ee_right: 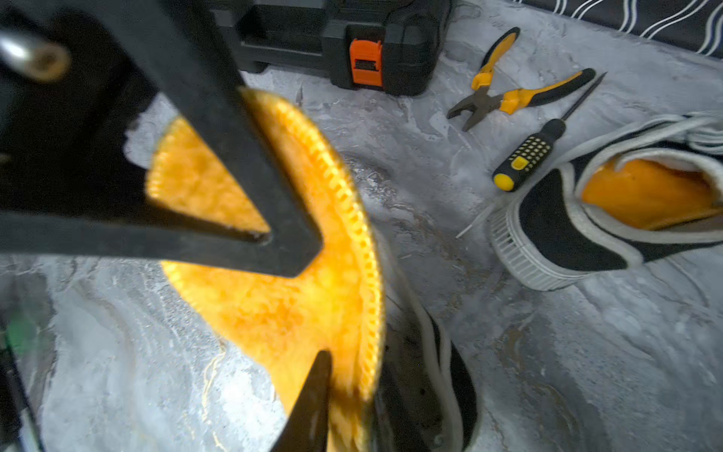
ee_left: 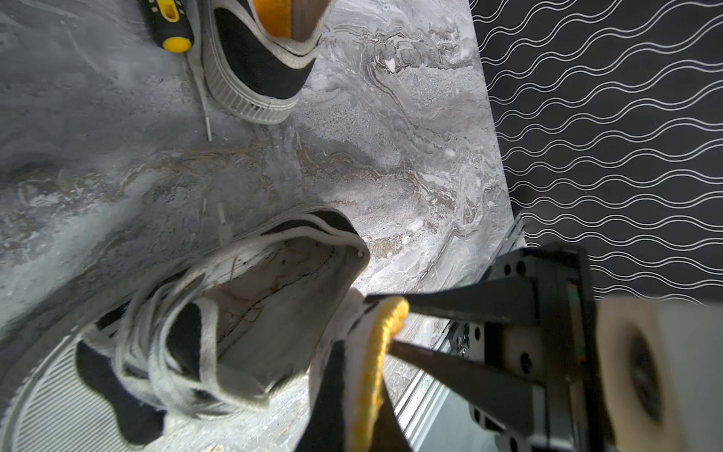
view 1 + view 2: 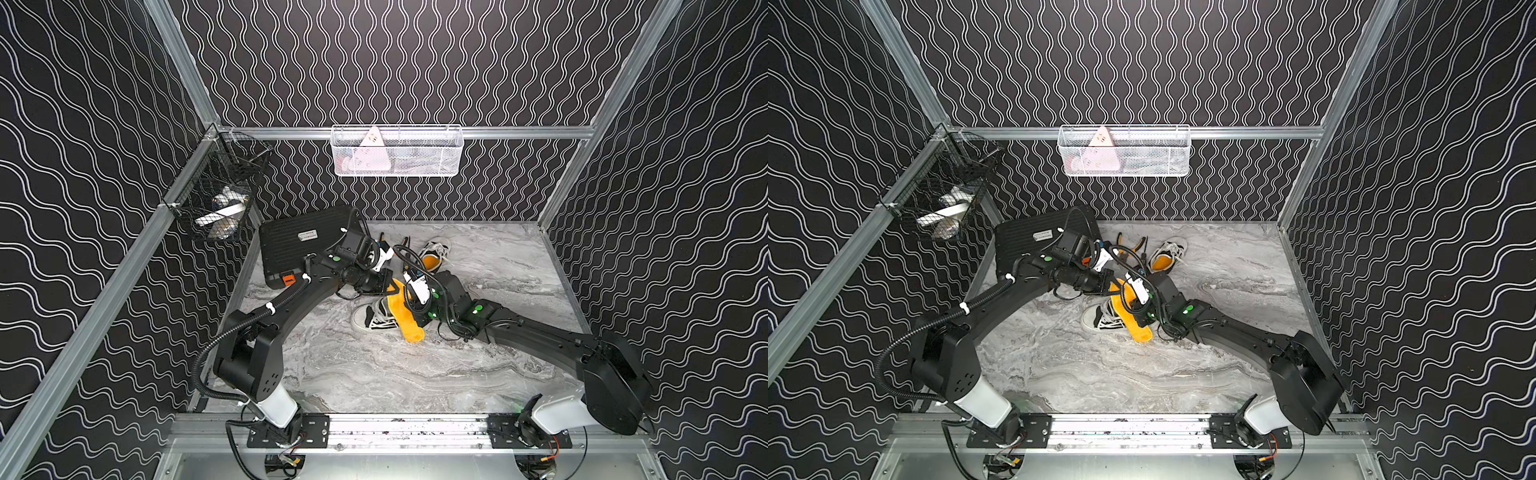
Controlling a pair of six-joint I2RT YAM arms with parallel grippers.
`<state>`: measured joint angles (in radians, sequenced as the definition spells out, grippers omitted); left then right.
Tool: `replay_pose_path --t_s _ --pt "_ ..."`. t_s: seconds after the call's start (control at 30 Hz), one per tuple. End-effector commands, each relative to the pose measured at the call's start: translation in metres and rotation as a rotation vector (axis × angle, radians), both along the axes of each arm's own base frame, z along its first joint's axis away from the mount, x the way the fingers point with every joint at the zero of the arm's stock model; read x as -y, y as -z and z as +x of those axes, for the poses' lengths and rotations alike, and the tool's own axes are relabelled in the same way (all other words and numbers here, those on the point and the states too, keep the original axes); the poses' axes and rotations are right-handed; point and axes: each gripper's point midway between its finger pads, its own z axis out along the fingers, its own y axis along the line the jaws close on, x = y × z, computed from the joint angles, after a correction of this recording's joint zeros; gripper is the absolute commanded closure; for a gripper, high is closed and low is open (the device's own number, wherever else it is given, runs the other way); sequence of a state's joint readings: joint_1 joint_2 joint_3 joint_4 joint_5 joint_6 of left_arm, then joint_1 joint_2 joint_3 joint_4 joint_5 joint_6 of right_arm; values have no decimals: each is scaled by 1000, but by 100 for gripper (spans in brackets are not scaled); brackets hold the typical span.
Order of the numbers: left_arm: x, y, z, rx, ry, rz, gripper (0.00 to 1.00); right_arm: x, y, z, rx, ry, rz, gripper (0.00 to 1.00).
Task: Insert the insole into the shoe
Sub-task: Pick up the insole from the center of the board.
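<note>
Left end effector point(image 2: 380, 321) clamped on orange insole point(image 3: 408, 321) over shoe point(image 3: 370, 322), right end effector point(image 1: 319, 301) parted over insole

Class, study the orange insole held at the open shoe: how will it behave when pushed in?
Probably floppy: the orange insole bends along its length, with the left tool pinching only its edge. Likely light, since it looks thin. Its textured face may drag against the shoe lining.

you're in a robot lab test cell: an aluminium frame point(image 3: 519, 132), wavy-patterned wall panels point(image 3: 395, 62), a marble-print tabletop point(image 3: 374, 365), wire baskets point(image 3: 436, 166) hung on it, two robot arms point(image 3: 291, 303) bolted to a front rail point(image 3: 407, 428).
</note>
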<state>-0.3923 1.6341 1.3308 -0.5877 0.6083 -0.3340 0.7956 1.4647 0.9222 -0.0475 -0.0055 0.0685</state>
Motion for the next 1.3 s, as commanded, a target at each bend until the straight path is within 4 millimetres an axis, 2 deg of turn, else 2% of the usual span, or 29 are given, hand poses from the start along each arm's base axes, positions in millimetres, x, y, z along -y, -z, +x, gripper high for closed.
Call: replay_pose_path --t_s 0.0,0.13,0.33,0.47,0.63,0.9,0.97,1.07,1.1,1.2,1.27 --pt "-3 -1 1 9 -12 7 96 -11 -8 2 46 -43 37 72" --pt "3 0 -4 -9 8 -33 96 -17 -1 -7 -16 -93 43 51" --pt "10 -8 -24 -11 149 -73 94 -1 -9 -4 -150 -125 92 34" --pt "15 -14 -31 2 198 -118 93 7 -2 -4 -247 -192 123 32" --pt "16 -11 -35 -5 219 -129 94 -2 6 -18 -405 -329 179 34" --pt "20 -14 -44 -19 264 -172 93 -16 -13 -28 -374 -433 301 32" --pt "18 -9 -42 -23 251 -147 94 -16 -15 -29 -380 -438 295 40" --pt "15 -5 -35 -20 212 -119 95 -13 -14 -25 -369 -402 272 66" --pt "14 -3 -32 -17 197 -108 95 -11 -14 -23 -363 -379 267 72" --pt "6 6 -21 -9 126 -42 95 -5 -15 -14 -304 -287 236 81" --pt "1 13 -16 -11 97 1 95 -5 -10 -10 -244 -227 176 83"
